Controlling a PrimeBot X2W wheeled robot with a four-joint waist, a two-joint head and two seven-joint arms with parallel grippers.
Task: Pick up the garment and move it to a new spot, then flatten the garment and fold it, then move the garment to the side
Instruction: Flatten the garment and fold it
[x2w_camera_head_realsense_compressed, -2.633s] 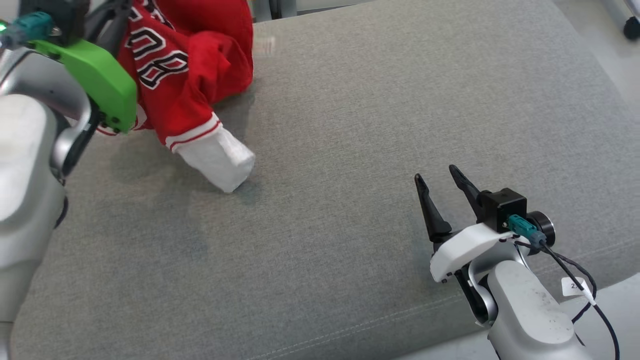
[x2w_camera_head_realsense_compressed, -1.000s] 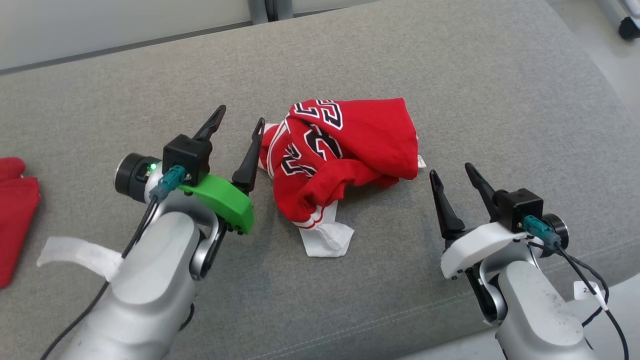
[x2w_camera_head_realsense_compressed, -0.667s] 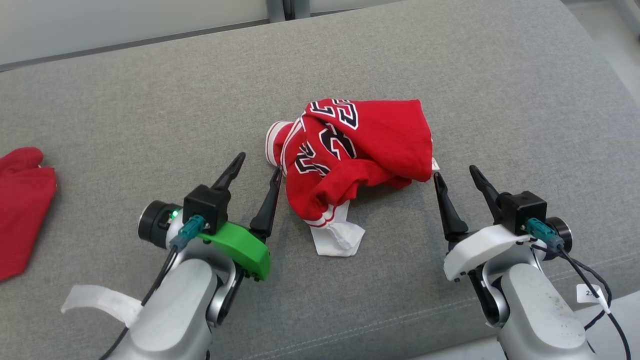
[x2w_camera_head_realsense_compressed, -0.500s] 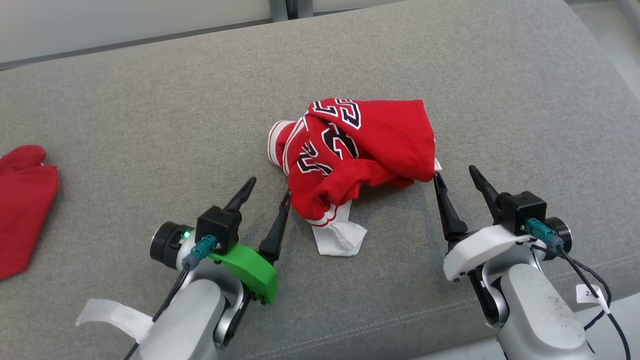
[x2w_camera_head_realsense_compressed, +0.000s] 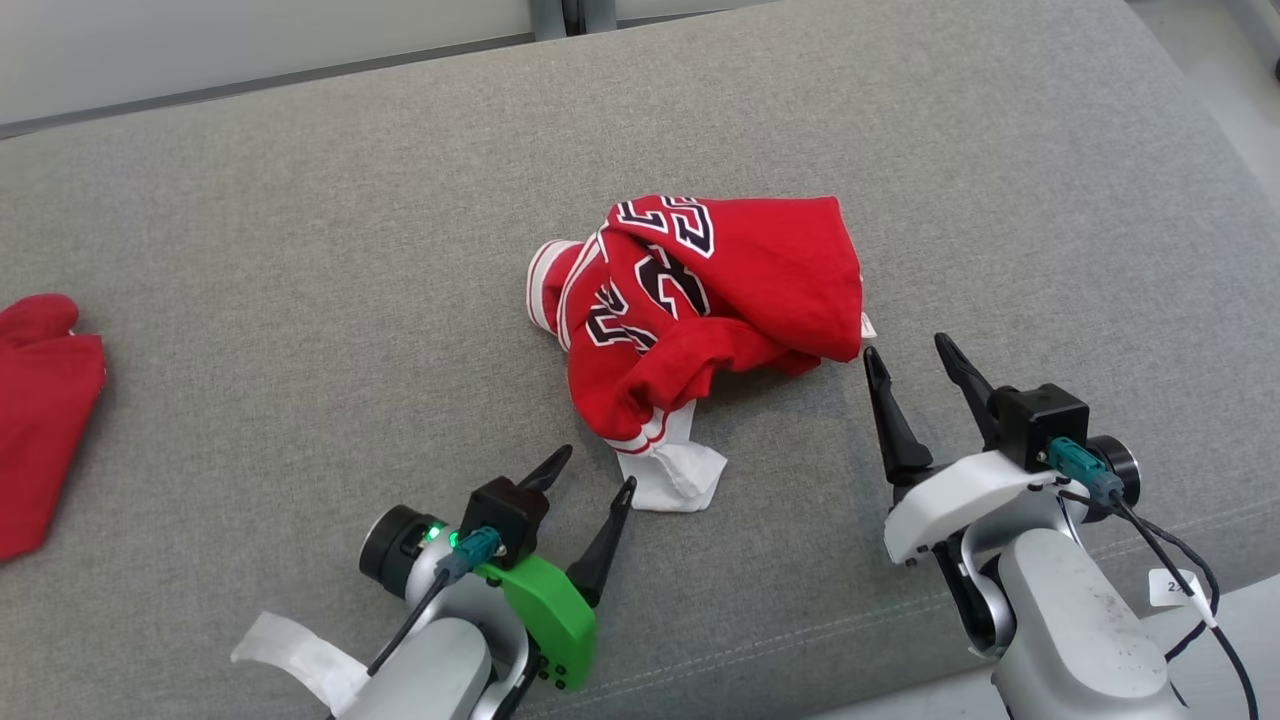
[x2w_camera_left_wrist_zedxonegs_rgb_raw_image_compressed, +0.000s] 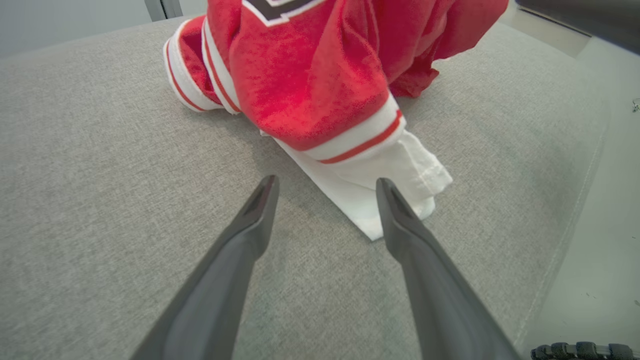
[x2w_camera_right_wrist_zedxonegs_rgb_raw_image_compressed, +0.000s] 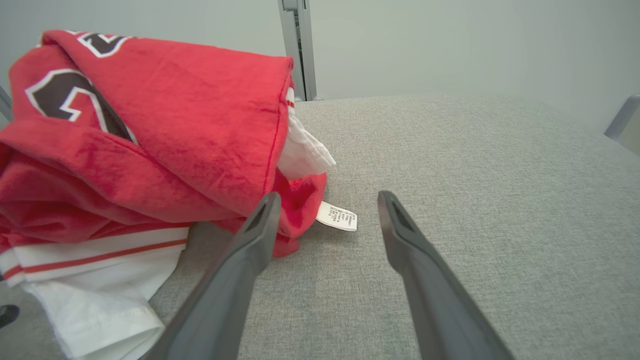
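Left pincer (x2w_camera_head_realsense_compressed: 597, 466) agape near crumpled garment (x2w_camera_head_realsense_compressed: 760, 270); right pincer (x2w_camera_head_realsense_compressed: 906, 346) agape alongside.

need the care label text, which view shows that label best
The right wrist view: the care label lies close up beside the garment, printed lines visible. The head view shows it as a tiny white speck at the garment's edge. The left wrist view faces the white sleeve end instead.

A grey fabric cushion (x2w_camera_head_realsense_compressed: 300, 250) carries 2 red pieces: a crumpled jersey (x2w_camera_head_realsense_compressed: 770, 270) with a white sleeve end near the middle, and another red cloth (x2w_camera_head_realsense_compressed: 40, 420) well apart to the left.
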